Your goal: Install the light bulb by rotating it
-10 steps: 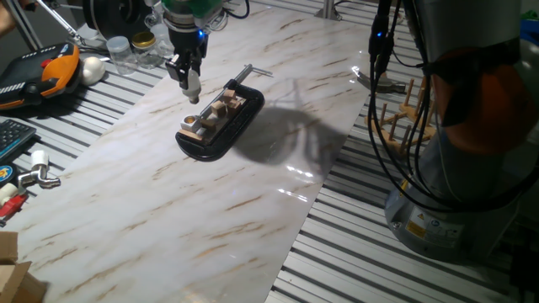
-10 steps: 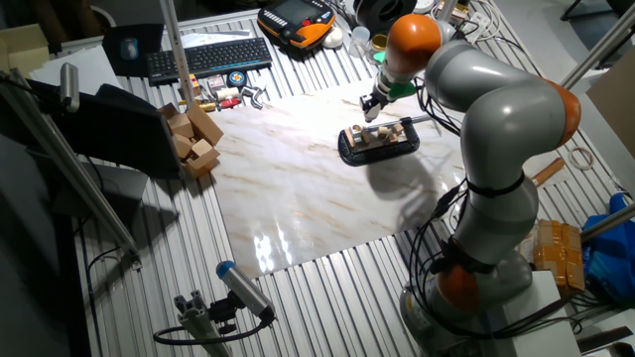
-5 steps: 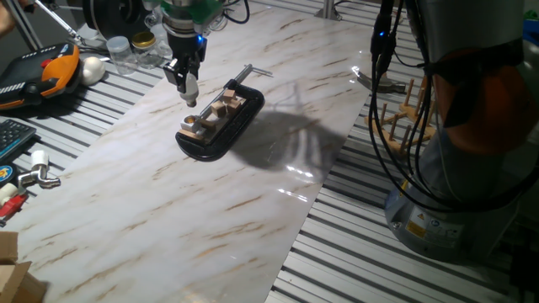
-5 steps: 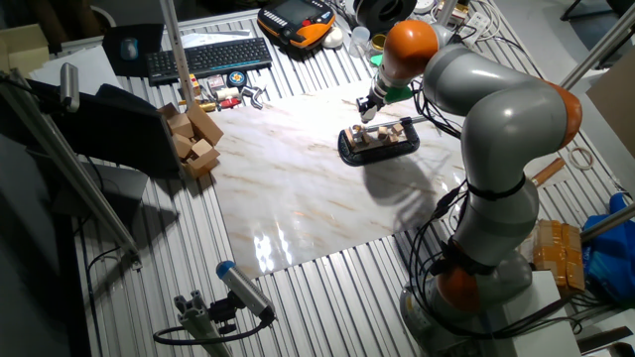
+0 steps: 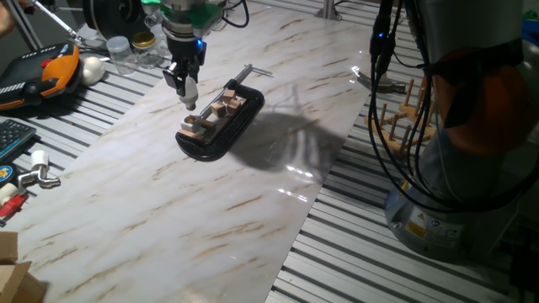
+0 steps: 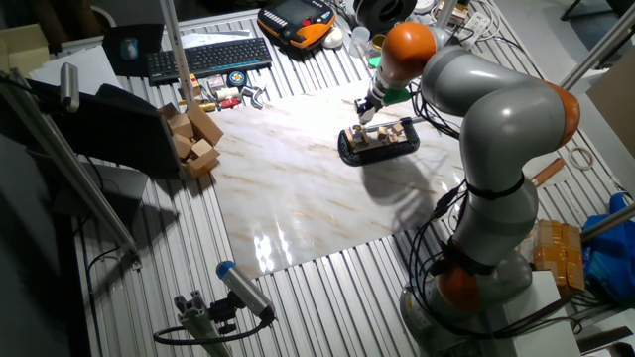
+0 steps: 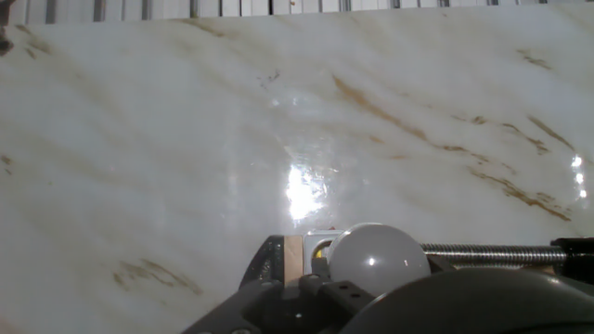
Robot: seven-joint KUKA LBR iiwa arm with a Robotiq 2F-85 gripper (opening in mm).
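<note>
- The marble-patterned board (image 5: 210, 194) lies on the slatted metal table (image 5: 370, 252).
- A black clamp (image 5: 221, 124) holding small wooden blocks (image 5: 210, 116) rests on the board, just beside and below the jaws.
- A keyboard (image 6: 208, 58), wooden cubes (image 6: 193, 139) and an orange-black pendant (image 5: 46, 71) lie on the slats, well apart from the jaws.

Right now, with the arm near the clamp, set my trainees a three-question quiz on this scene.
1. True or false: the gripper is shut on the light bulb.
2. The black clamp lies on: A) the marble board; B) a tray; C) a shelf.
3. Fill in: the clamp holds small ___ blocks.

Key: 1 true; 2 A; 3 wooden.
</note>
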